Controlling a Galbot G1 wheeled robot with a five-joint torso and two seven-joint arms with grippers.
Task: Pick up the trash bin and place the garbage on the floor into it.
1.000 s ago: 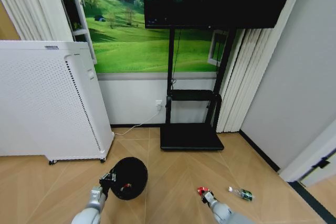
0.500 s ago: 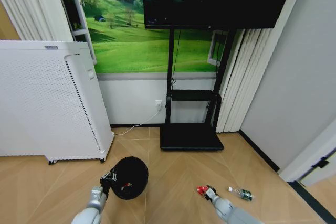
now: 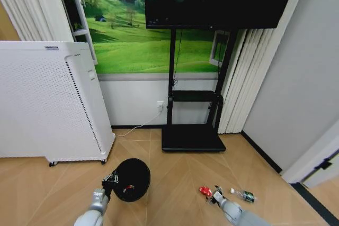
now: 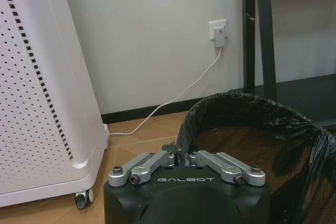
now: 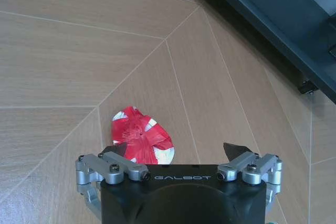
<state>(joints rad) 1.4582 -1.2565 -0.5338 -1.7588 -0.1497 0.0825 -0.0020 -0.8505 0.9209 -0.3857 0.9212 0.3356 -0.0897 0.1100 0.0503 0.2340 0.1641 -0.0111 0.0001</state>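
**Bin held on the left, right fingers open by the red wrapper**

Our left gripper [image 4: 181, 157] has its fingers closed on the near rim of the trash bin [image 3: 131, 179]. The bin has a black bag liner and sits in front of the white perforated appliance [image 3: 47, 104], toward the TV stand [image 3: 193, 136]. From the head camera we see something small and red inside the bin.

Our right gripper [image 5: 178, 153] is low over the wood floor [image 5: 63, 56], well apart from the bin on the TV-stand side. Its fingers are spread open and hold nothing. The red-and-white wrapper [image 5: 140, 141] lies flat on the floor just beside one open fingertip. The small clear bottle [image 3: 243, 195] with green label lies on the floor beyond the wrapper, farther from the bin.
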